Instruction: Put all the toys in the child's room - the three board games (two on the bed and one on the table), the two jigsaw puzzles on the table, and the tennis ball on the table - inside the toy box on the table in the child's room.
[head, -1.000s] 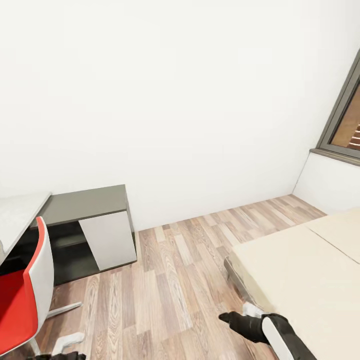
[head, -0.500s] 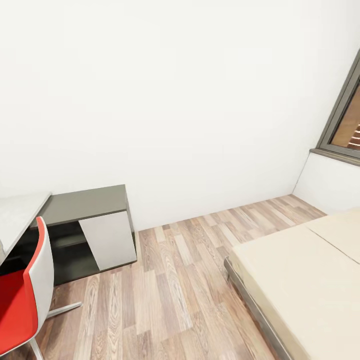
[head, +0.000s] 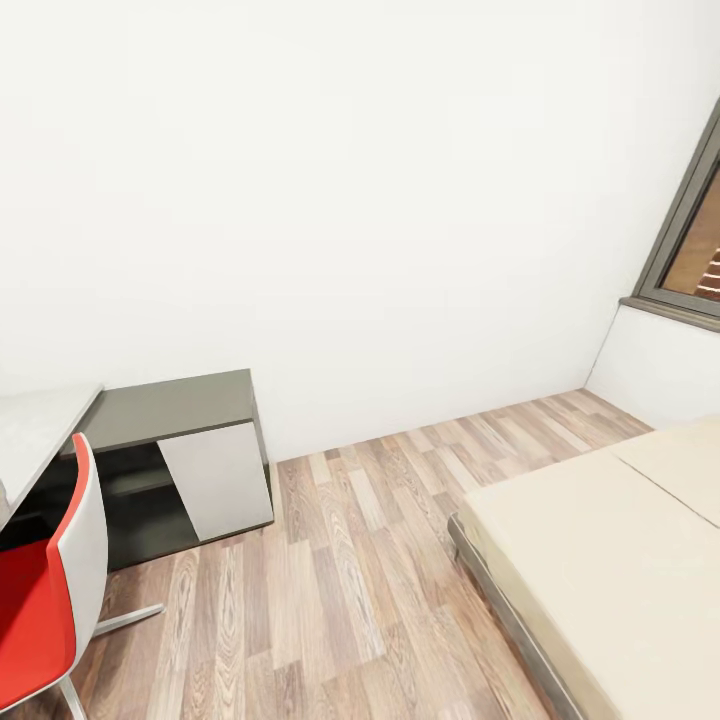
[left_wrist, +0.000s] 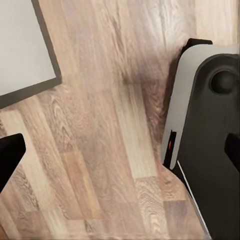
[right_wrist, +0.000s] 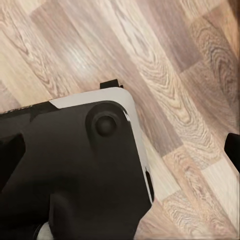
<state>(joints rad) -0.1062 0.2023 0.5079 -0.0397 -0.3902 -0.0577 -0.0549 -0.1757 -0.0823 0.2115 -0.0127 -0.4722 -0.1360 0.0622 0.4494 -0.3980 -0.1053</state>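
Bed (head: 600, 560) long axis running toward window wall, table (head: 30, 430) corner at left, both tools released

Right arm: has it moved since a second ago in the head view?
Yes. A second ago it reached over the floor beside the bed corner, low in the head view. The bed and cabinet sit unchanged, so the arm pulled back, not the camera.

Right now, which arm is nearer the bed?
Right, probably: the bed lies to the robot's right. Both arms point down at the floor beside its base, one each side.
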